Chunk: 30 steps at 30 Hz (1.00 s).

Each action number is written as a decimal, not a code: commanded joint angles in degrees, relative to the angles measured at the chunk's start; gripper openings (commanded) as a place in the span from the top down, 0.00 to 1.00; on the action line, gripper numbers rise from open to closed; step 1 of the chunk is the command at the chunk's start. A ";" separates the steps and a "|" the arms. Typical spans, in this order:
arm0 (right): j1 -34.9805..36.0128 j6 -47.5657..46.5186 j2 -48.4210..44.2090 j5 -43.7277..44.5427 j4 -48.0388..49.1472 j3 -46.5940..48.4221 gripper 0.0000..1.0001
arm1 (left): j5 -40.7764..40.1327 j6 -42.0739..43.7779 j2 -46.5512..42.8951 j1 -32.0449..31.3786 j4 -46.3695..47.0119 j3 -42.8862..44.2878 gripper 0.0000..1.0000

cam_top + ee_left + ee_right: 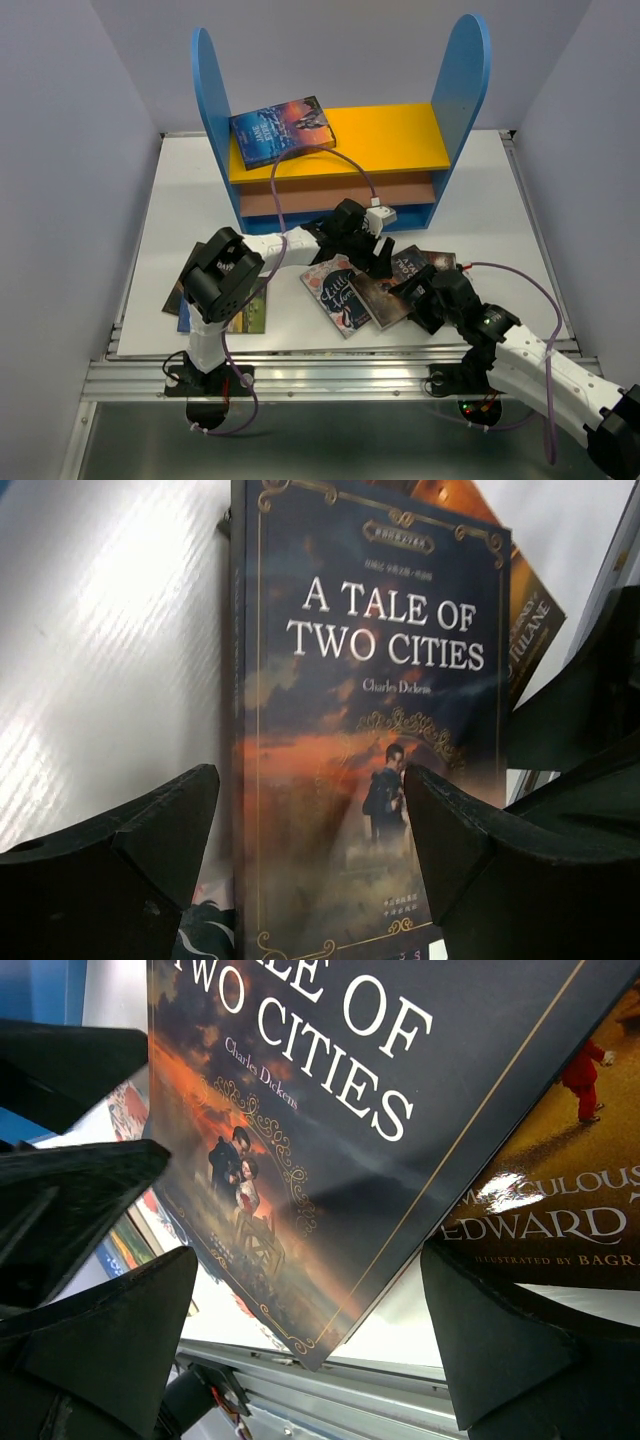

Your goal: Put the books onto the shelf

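"A Tale of Two Cities", one of the books, lies flat on the white table. My left gripper hovers open over its lower half, with the right fingertip over the cover and the left fingertip just off its edge. From the other side, my right gripper stands wide open around the same book's near corner. In the top view both grippers, left and right, meet at this book. The blue and yellow shelf stands behind them, and a blue-covered book lies on its top board.
Little Women lies beside the dark book. An Edward Tulane book pokes out from under it. More books lie at the near left, partly hidden by my left arm. A metal rail runs along the table's near edge.
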 commanded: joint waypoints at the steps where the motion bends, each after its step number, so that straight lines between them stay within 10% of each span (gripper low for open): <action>1: 0.19 -0.96 0.98 -0.02 -0.26 -0.65 0.01 | -0.75 -4.68 -0.18 0.13 -4.28 -3.00 0.14; 18: 0.19 -2.36 1.86 1.82 -0.44 0.31 0.06 | 12.24 -8.90 2.19 -1.71 6.34 -10.38 0.23; 30: 0.19 -3.59 2.30 2.44 -0.53 0.58 0.08 | 13.48 -14.17 -4.39 -1.98 9.97 -12.32 1.00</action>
